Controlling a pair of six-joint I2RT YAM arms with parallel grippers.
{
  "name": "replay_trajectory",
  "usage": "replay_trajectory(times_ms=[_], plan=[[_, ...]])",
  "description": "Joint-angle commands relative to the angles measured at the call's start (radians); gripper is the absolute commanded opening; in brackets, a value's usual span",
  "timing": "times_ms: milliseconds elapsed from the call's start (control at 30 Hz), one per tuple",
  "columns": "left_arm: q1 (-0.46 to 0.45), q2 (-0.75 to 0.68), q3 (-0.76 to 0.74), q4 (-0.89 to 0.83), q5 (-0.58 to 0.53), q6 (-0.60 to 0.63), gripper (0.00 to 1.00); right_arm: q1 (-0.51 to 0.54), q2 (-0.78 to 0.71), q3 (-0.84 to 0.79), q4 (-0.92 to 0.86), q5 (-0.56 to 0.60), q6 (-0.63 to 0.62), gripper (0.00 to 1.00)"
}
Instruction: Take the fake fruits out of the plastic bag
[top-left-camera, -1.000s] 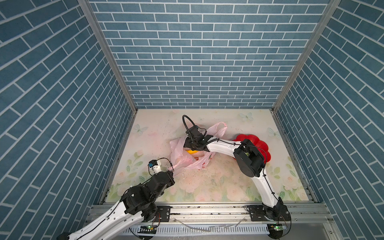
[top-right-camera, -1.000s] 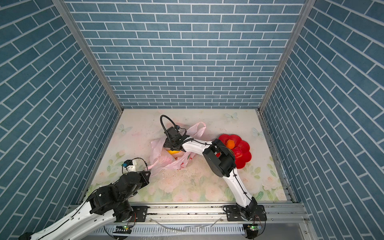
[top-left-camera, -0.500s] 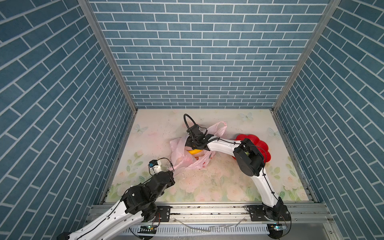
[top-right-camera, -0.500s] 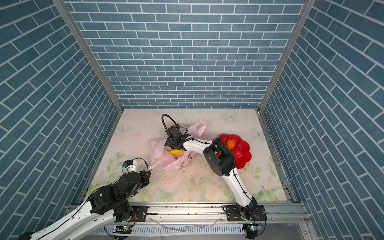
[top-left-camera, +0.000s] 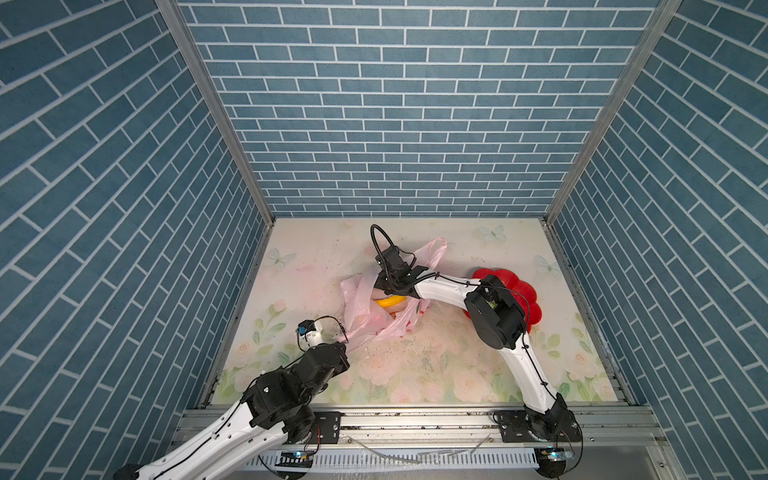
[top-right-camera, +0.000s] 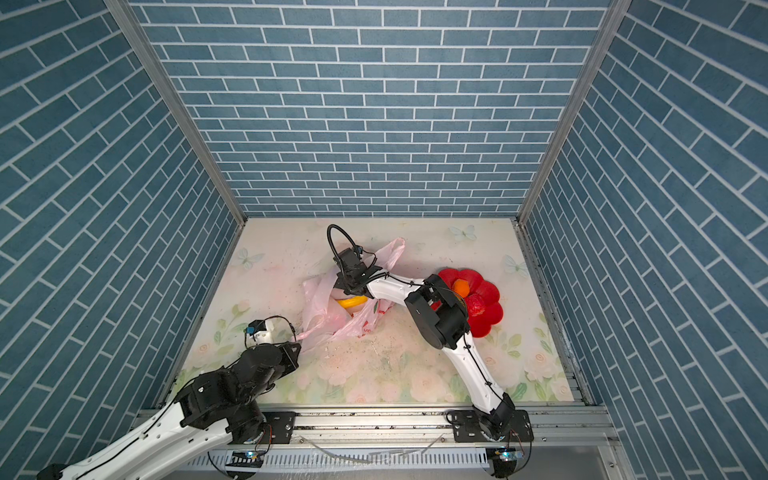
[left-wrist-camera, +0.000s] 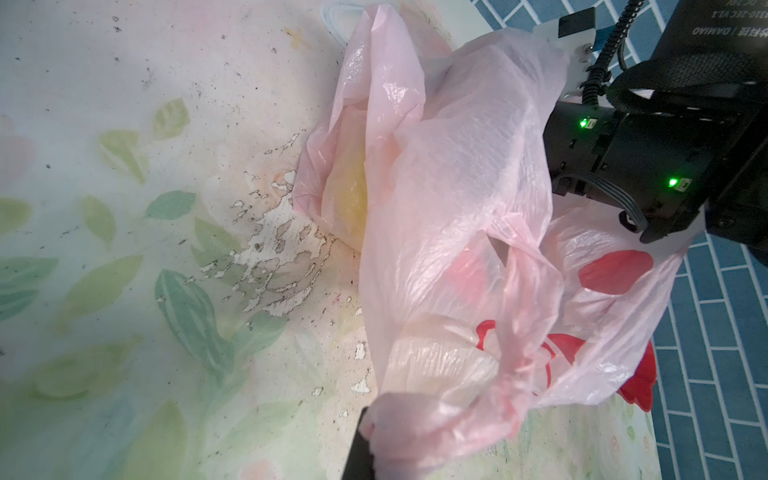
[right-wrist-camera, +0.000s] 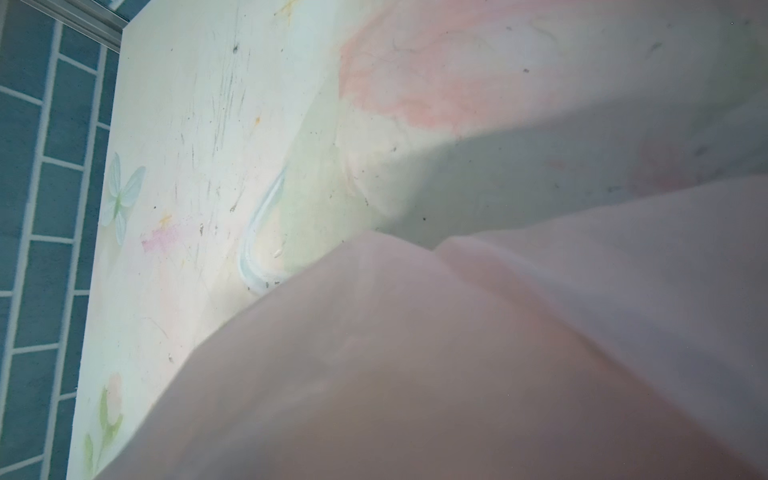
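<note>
- Blue brick walls are enclosing a floral tabletop (top-left-camera: 415, 365).
- At lower left in both top views, the left gripper (left-wrist-camera: 374, 444) is clenching one handle of the plastic bag (top-left-camera: 365, 316), and the film is stretching taut from it.
- At centre, the bag is lying crumpled on the tabletop. The right gripper (top-left-camera: 382, 286) is reaching into the bag's mouth. The film is hiding its jaws, so I cannot tell their state.
- The yellow banana (top-right-camera: 352, 301) is lying inside the bag, just beneath that gripper.
- At right, an orange piece (top-right-camera: 460, 286) and a bumpy red ball (top-right-camera: 476, 305) are sitting on the red flower-shaped plate (top-right-camera: 490, 291), outside the bag.
</note>
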Motion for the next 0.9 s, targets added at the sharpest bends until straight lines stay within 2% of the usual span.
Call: replay_trajectory(times_ms=[0, 533, 600, 733, 867], plan=[[-0.004, -0.007, 0.008, -0.030, -0.006, 0.002, 0.00, -0.019, 0.029, 0.038, 0.004, 0.012, 0.025, 0.79], [-0.003, -0.013, 0.000, -0.025, -0.009, -0.001, 0.00, -0.029, 0.013, 0.009, 0.034, 0.012, 0.021, 0.56], [-0.004, -0.013, 0.000, -0.025, -0.009, -0.001, 0.00, -0.030, 0.010, 0.008, 0.035, 0.015, 0.021, 0.59], [-0.003, -0.019, 0.001, -0.032, -0.008, -0.004, 0.00, -0.032, 0.008, 0.002, 0.047, 0.024, 0.024, 0.74], [-0.004, -0.034, -0.001, -0.047, -0.006, -0.013, 0.00, -0.040, 0.010, -0.001, 0.068, 0.036, 0.044, 0.79]])
